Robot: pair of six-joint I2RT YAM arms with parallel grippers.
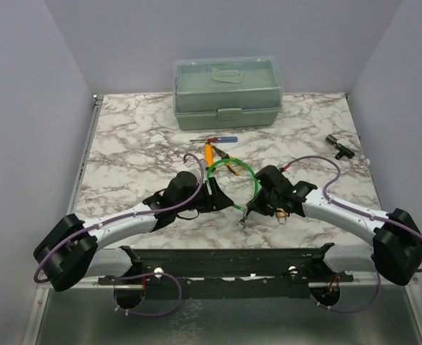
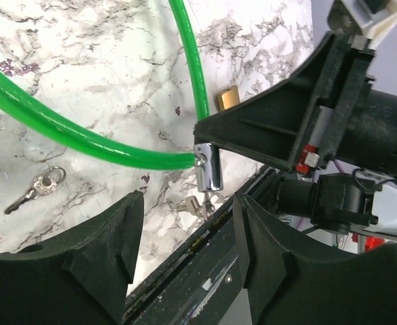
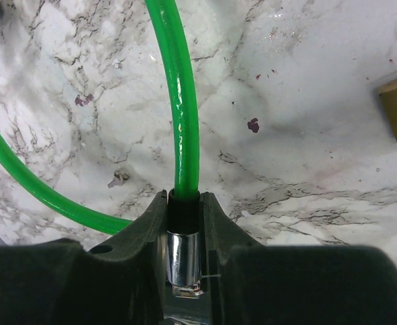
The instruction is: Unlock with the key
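Note:
A green cable lock (image 1: 232, 172) is held looped above the marble table (image 1: 139, 144). My right gripper (image 3: 184, 203) is shut on its black collar and chrome lock cylinder (image 3: 183, 261), holding it above the front part of the table. In the left wrist view the cylinder (image 2: 209, 168) hangs from the right gripper's fingers (image 2: 266, 132). A small silver key (image 2: 190, 203) sits just under its lower end; whether it is in the keyhole I cannot tell. My left gripper (image 2: 187, 203) faces it, open and holding nothing. Another silver key on a ring (image 2: 36, 188) lies flat on the marble to the left.
A pale green toolbox (image 1: 227, 90) stands at the back. A red-and-blue screwdriver (image 1: 221, 139) and orange-handled pliers (image 1: 218, 157) lie before it. A small black part (image 1: 338, 146) is at the right. A brass-coloured block (image 2: 227, 98) rests by the cable. The black base rail (image 1: 225, 259) borders the near edge.

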